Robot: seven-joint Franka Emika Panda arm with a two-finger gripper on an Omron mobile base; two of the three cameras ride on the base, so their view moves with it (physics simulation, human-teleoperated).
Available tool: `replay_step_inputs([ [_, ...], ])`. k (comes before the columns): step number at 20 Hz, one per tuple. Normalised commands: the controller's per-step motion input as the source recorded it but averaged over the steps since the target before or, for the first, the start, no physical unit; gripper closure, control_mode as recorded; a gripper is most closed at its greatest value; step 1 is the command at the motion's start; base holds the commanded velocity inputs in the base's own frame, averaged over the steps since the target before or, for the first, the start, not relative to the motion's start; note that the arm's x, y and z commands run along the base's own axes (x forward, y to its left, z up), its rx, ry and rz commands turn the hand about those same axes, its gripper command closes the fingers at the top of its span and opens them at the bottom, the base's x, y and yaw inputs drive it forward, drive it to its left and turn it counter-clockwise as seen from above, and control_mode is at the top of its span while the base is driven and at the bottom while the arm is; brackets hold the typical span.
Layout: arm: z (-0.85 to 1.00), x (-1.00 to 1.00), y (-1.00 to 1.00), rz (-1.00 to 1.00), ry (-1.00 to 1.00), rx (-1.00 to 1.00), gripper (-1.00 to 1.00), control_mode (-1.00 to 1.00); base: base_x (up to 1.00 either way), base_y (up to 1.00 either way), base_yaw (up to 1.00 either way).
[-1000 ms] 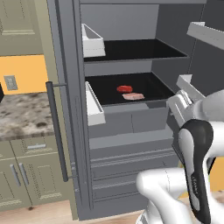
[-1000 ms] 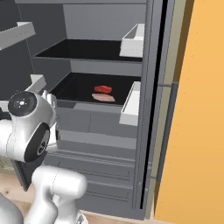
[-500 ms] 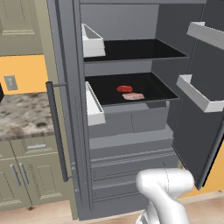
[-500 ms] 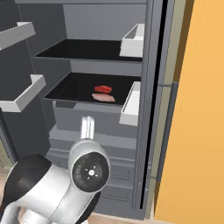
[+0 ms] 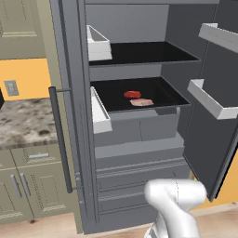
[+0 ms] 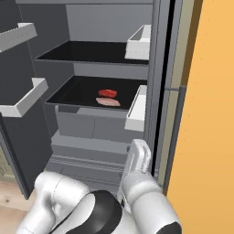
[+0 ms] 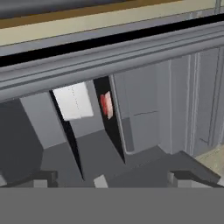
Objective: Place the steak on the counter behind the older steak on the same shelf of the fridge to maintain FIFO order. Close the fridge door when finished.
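Left base view, fridge [image 5: 139, 153]: open; fridge door [image 5: 209, 121] swung out at right.
Left base view, shelf [image 5: 158, 100]: carries the steak [image 5: 132, 94] toward the back, with the older steak [image 5: 142, 102] just in front of it.
Left base view, counter [image 5: 25, 123]: at left, beside the fridge.
Right base view, meat: red steak behind the pale slab on the same shelf.
Right base view, white bin [image 6: 137, 109]: beside the shelf.
Hand view, gripper [image 7: 109, 179]: fingers spread wide, holding nothing, low before the fridge interior.
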Motion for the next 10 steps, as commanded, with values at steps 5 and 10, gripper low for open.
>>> replay_step_inputs([
  [5, -0.24, 0.42, -0.86, -0.01, -0.05, 0.20, -1.00, -1.00, 0.00, 0.00, 0.00],
  [10, -0.29, 0.43, -0.76, 0.00, -0.02, 0.18, -1.00, -1.00, 0.00, 0.00, 0.00],
])
